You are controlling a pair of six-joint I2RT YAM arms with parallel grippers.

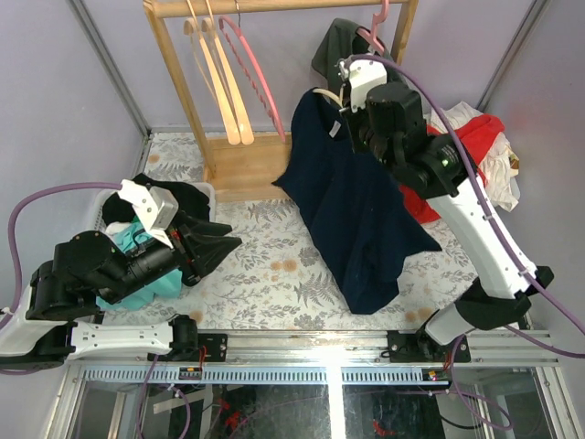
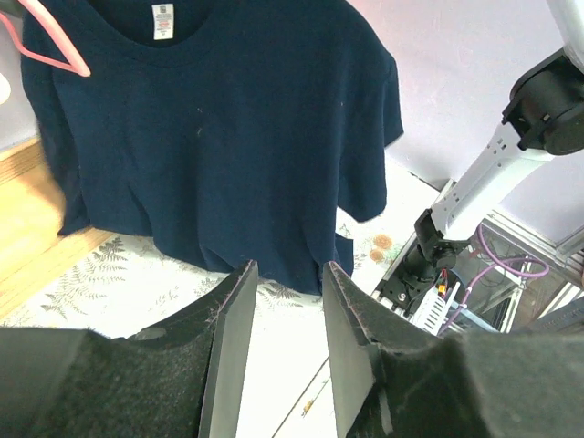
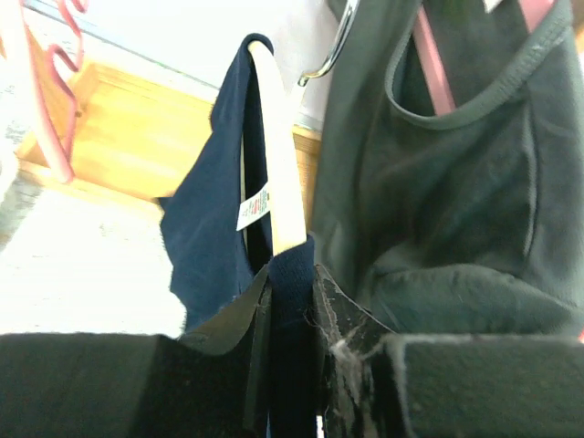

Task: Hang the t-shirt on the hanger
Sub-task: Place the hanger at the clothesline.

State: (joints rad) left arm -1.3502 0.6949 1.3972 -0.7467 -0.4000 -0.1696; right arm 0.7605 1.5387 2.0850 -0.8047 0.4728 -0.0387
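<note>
Hanging pinched in the right end effector [image 3: 292,274], the t-shirt [image 1: 356,219] on the hanger [image 3: 278,164]; left end effector [image 2: 288,266] released, apart.

Right arm [image 1: 484,238] white-black; purple cable [image 1: 73,187]; left gripper fingers [image 2: 228,356] black, padded.

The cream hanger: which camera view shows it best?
Right wrist view. The hanger runs up inside the t-shirt neck, its metal hook clear, right above the jaws. Top external shows only a pale sliver at the collar; left wrist shows the t-shirt's front and a pink hanger, not the cream one.
</note>
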